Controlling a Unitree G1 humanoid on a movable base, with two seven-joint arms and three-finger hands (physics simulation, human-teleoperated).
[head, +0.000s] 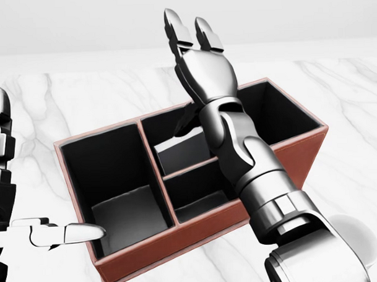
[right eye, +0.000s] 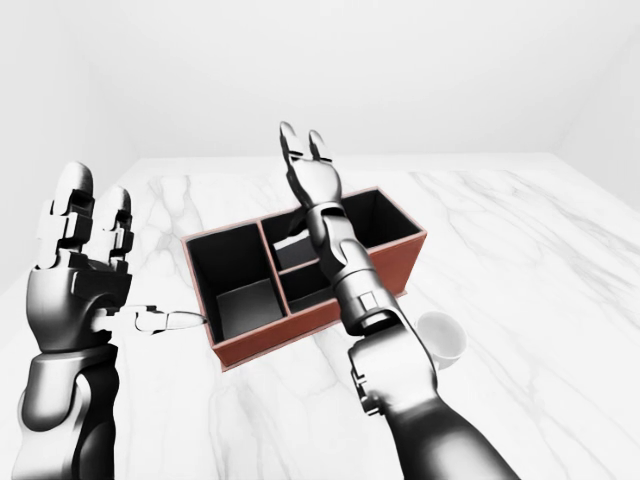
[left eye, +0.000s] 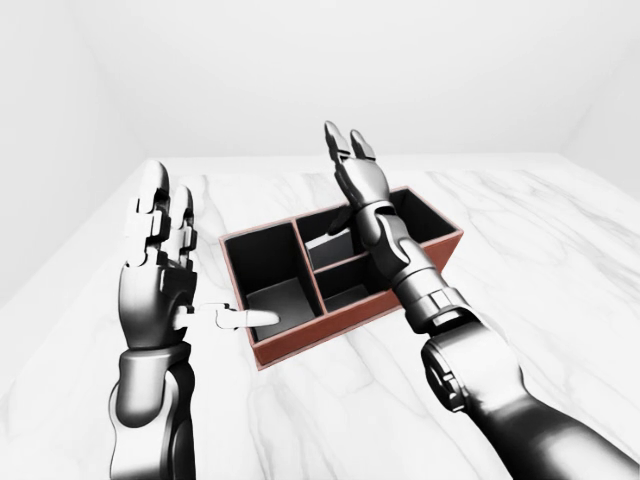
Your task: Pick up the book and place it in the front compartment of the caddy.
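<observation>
The red-brown caddy (head: 173, 240) with a black inside stands on the marble table and has several compartments. A pale grey slab (head: 184, 150), perhaps the book, leans in the upper middle compartment, partly hidden by my right forearm. My right hand (head: 189, 29) is open and empty, its fingers stretched up above the caddy's middle. My left hand (left eye: 190, 250) is open and upright to the left of the caddy. Its thumb (left eye: 250, 318) points at the rim of the large left compartment. Neither hand holds anything.
A white cup (right eye: 445, 340) stands on the table to the right of the caddy, near my right elbow. The white marble table (left eye: 540, 230) spreads around the caddy, and its far edge meets plain white walls.
</observation>
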